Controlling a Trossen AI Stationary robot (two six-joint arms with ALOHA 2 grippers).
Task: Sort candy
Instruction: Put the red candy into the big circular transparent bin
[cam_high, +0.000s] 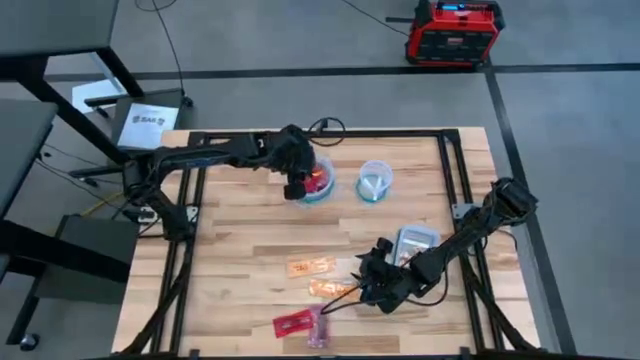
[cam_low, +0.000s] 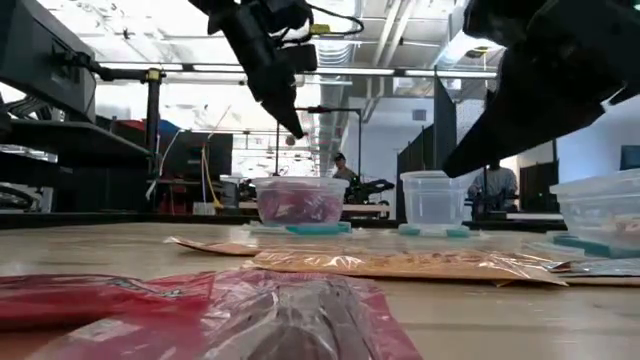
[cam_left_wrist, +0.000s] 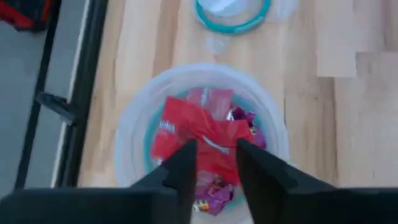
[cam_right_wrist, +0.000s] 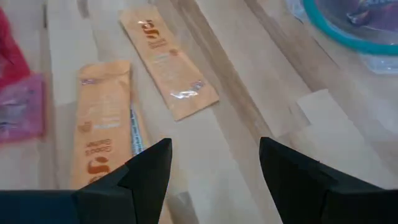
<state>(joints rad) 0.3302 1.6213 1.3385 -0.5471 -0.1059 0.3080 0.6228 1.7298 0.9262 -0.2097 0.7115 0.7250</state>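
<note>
Left gripper (cam_left_wrist: 213, 163) hangs over the red-filled bowl (cam_high: 322, 190), fingers parted slightly, nothing held. Right gripper (cam_right_wrist: 212, 163) is wide open and empty, low over the orange candy (cam_right_wrist: 169, 63) on the worktop (cam_high: 240, 260). Centre your fingers across one orange packet's narrow width, then descend squarely; red and purple candy (cam_high: 300, 324) lies nearby.

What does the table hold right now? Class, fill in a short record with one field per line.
Left gripper: open, over the bowl of red and purple candy
Right gripper: open, low over the orange packets
Second bowl: beside the first, no candy seen inside
Tub: right of the orange packets
Red and purple packets: near the table's front edge
</note>
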